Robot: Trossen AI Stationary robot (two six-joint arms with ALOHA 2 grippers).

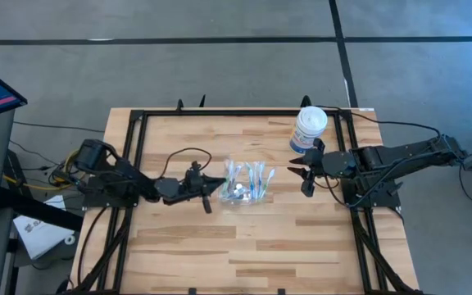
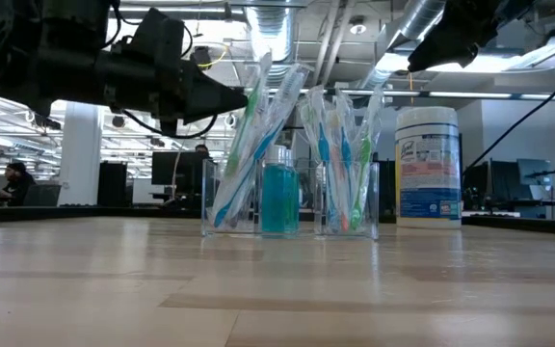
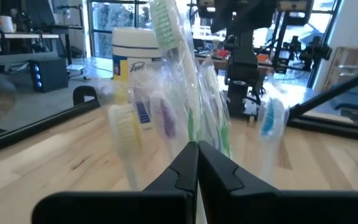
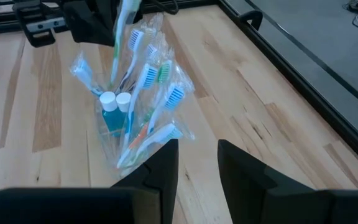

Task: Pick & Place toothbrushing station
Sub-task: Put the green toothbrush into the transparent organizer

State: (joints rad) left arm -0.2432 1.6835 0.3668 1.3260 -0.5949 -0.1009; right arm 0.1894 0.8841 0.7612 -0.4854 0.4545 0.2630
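Note:
The toothbrushing station (image 1: 246, 184) stands mid-table: a clear holder (image 2: 287, 198) with several wrapped toothbrushes standing in it and small blue bottles with white caps (image 4: 115, 102) in its middle. My left gripper (image 1: 215, 186) is at the station's left side, shut beside a green toothbrush (image 2: 251, 106). My right gripper (image 1: 301, 179) is open and empty, raised above the table to the station's right; the right wrist view looks down on the station past its gripper (image 4: 197, 155). My left gripper has its closed fingertips by the wrapped green toothbrush's handle (image 3: 193, 130), below the brush head (image 3: 162, 17). The fingers come level from the table's left and point at the handle. The toothbrush stands tilted, its lower end (image 2: 222, 210) in the holder.
A large white tub with a blue label (image 1: 310, 129) stands at the far right, just behind my right arm. A black frame (image 1: 138, 147) runs along the table's left, far and right sides. Bare wood lies toward the near edge (image 1: 244, 254).

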